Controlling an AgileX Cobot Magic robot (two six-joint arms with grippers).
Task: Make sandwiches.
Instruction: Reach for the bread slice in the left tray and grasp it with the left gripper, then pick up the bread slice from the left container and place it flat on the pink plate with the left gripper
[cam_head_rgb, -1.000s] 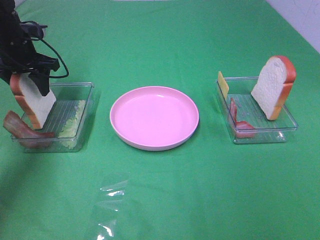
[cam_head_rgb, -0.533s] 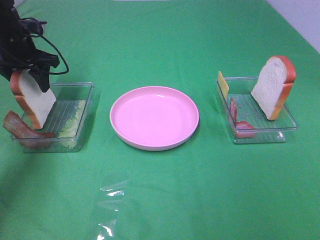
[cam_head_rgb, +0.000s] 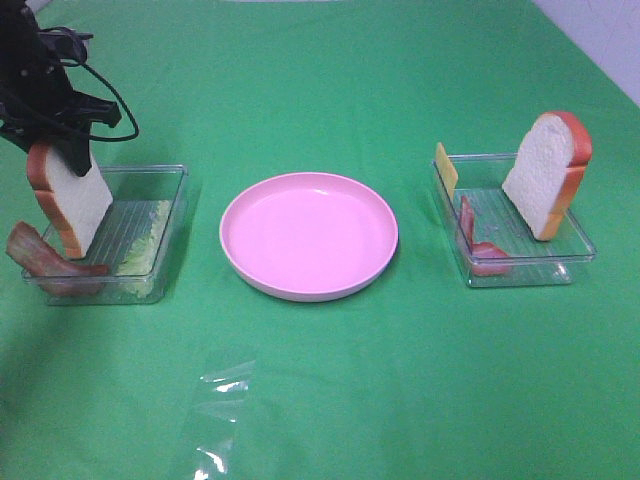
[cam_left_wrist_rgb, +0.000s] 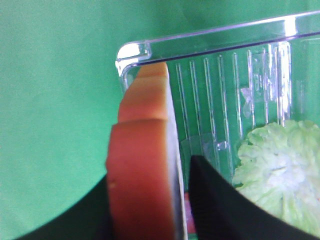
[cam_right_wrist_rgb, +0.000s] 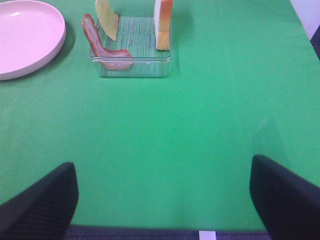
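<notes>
Orange-crusted bread slice, left of plate, clamped by left gripper; shallow top-edge hold could slip. Right gripper spread wide.

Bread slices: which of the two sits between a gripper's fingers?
The bread slice standing in the left tray, flanked by the left gripper's fingers. The other slice leans in the right tray, with no gripper near.
</notes>
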